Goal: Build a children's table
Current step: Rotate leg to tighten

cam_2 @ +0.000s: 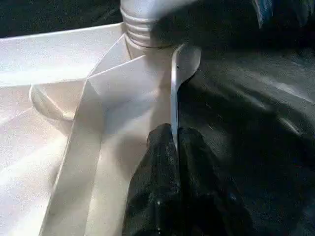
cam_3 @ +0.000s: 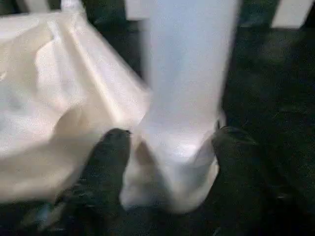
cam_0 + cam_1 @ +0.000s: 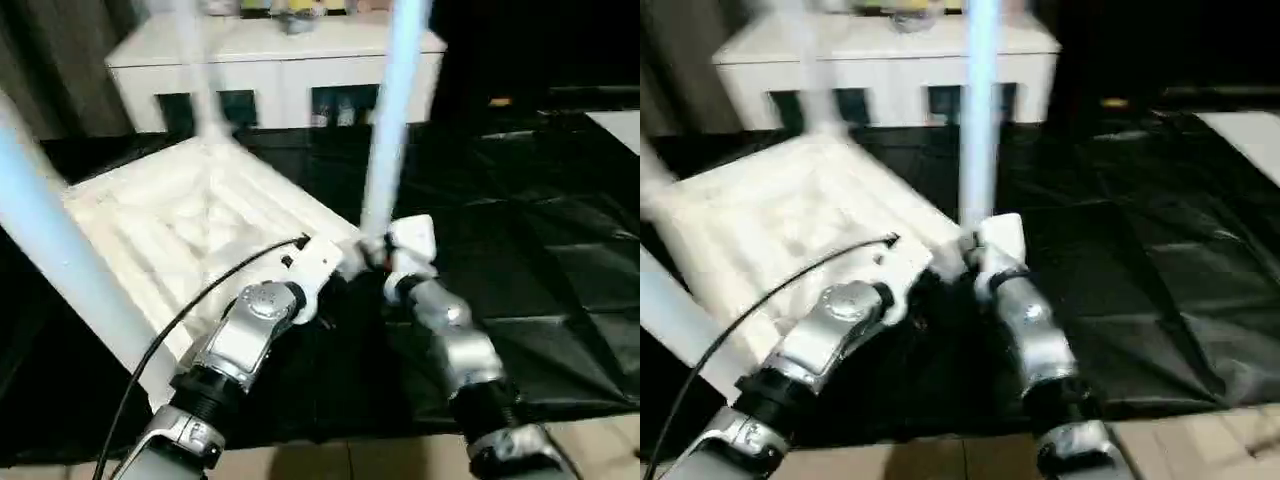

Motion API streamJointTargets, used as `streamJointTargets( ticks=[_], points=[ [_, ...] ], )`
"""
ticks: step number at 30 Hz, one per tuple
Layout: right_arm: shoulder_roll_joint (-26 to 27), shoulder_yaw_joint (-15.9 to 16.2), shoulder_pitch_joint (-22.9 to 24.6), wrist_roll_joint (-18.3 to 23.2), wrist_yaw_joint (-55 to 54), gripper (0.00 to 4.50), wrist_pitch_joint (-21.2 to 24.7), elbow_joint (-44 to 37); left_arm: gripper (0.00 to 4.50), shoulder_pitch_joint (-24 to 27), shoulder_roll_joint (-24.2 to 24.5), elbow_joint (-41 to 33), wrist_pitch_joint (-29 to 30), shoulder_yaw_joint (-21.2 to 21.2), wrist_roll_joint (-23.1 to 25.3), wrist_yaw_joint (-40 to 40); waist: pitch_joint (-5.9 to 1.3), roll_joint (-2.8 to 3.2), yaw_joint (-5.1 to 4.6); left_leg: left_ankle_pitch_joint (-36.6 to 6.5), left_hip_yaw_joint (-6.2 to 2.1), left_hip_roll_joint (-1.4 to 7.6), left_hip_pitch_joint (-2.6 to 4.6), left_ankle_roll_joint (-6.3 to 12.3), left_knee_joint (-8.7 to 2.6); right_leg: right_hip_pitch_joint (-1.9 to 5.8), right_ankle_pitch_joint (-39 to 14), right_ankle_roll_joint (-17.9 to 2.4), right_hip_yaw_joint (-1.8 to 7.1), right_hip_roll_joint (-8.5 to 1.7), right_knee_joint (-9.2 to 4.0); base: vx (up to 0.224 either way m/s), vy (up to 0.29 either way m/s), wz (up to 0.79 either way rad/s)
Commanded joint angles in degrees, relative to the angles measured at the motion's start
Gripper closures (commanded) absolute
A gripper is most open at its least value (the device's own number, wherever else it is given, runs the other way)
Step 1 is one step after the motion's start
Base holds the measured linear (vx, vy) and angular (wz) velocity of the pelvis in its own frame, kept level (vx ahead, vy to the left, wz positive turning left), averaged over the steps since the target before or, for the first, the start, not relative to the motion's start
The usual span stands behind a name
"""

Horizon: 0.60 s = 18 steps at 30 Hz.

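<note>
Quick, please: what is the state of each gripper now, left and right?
Left gripper: shut on the tabletop's rim.
Right gripper: shut on the base of the upright leg.

Upright tapered white tube leg (image 3: 392, 120) cut off above the right gripper (image 2: 170, 140), far white tube leg (image 3: 198, 70) smeared by blur, near-left white tube leg (image 3: 55, 250) cropped at both ends

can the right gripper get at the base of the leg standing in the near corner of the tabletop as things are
Probably yes: the right gripper already has a black finger on each side of the leg at its base, and nothing sits between them.
</note>
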Motion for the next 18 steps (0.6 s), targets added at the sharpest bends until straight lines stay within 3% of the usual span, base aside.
streamJointTargets(
  ticks=[1, 6, 7, 8, 9, 11, 12, 13, 15, 18],
  points=[
    [0.1, 0.5, -0.2, 0.7, 1.0, 1.01, 0.5, -0.9, 4.5, 1.2, 0.5, 1.0, -1.2, 0.2, 0.0, 0.2, -2.78, -0.7, 0.4, -8.6, -1.26, 2.6, 0.0, 3.3, -4.02, 2.47, -3.3, -11.8, 2.31, -4.42, -4.33, 0.0, 0.0, 0.0],
    [-2.6, 0.4, 0.7, 0.7, 4.3, 0.73, 0.6, -4.1, 4.5, 2.7, 3.2, -1.1, -2.4, -1.6, -0.1, -4.0, -2.59, -0.56, 0.67, -8.3, -1.18, 2.86, 0.05, 4.07, -4.1, 2.46, -2.6, -12.7, 2.23, -4.33, -4.15, 0.0, 0.0, 0.0],
    [-3.8, 0.6, 1.2, 0.9, 6.0, 0.47, 0.6, -5.3, 4.5, 3.3, 3.9, -2.0, -2.3, -1.8, -0.2, -5.1, -2.5, -0.72, 0.63, -9.0, -1.04, 2.82, 0.21, 3.95, -4.11, 2.26, -3.7, -12.8, 2.26, -4.31, -4.36, 0.0, 0.0, 0.0],
    [-5.2, 0.7, 1.7, 1.4, 8.4, 0.47, 1.0, -6.7, 4.5, 4.0, 4.8, -2.8, -2.6, -1.8, -0.4, -6.4, -2.45, -0.78, 0.92, -9.6, -1.13, 2.89, 0.18, 3.75, -4.17, 2.59, -4.7, -12.5, 2.25, -4.36, -4.36, 0.0, 0.0, 0.0],
    [-6.8, 0.8, 2.4, 2.6, 11.5, 0.35, 2.0, -8.8, 4.5, 4.8, 6.0, -3.8, -3.5, -2.1, -0.9, -8.4, -2.37, -1.16, 0.94, -9.5, -1.03, 2.84, 0.02, 3.96, -4.14, 2.62, -4.9, -12.1, 2.34, -4.34, -4.4, 0.0, 0.0, 0.0],
    [-10.4, 1.1, 3.9, 4.1, 16.7, 0.35, 3.6, -12.7, 4.5, 6.2, 7.9, -5.2, -4.0, -2.0, -1.5, -10.7, -2.31, -1.03, 1.2, -10.3, -1.09, 3.07, 0.26, 4.15, -4.27, 2.35, -6.4, -11.6, 2.43, -4.38, -4.41, 0.0, 0.0, 0.0],
    [-11.7, 1.3, 4.5, 4.6, 18.6, 0.1, 4.1, -14.1, 4.5, 6.6, 8.5, -5.6, -4.2, -2.0, -1.6, -11.4, -2.29, -0.95, 1.19, -10.2, -1.02, 3.04, 0.34, 4.15, -4.26, 2.16, -6.5, -11.6, 2.45, -4.34, -4.48, 0.0, 0.0, 0.0],
    [-13.7, 1.8, 5.5, 5.5, 21.8, 0.04, 5.1, -16.3, 4.5, 7.2, 9.4, -6.0, -4.5, -1.9, -2.1, -12.7, -2.23, -1.25, 1.34, -10.2, -1.02, 2.98, 0.2, 4.25, -4.25, 2.43, -6.4, -11.5, 2.44, -4.26, -4.47, 0.0, 0.0, 0.0],
    [-20.8, 3.1, 9.0, 8.6, 31.5, 0.01, 7.8, -23.2, 4.5, 9.1, 12.4, -7.8, -6.7, -1.8, -4.0, -17.7, -2.25, -1.2, 1.78, -9.5, -1.17, 3.15, 0.21, 4.84, -4.22, 2.59, -5.4, -11.0, 2.41, -4.32, -4.34, 0.0, 0.0, 0.0],
    [-25.7, 3.5, 10.9, 10.2, 37.3, 0.01, 8.0, -25.8, 4.5, 11.1, 15.1, -10.7, -8.4, -2.1, -6.6, -23.9, -2.04, -1.41, 1.79, -10.6, -1.04, 3.06, 0.08, 5.21, -4.34, 2.32, -7.9, -11.1, 2.43, -4.45, -4.6, 0.0, 0.0, 0.0]
  ],
)
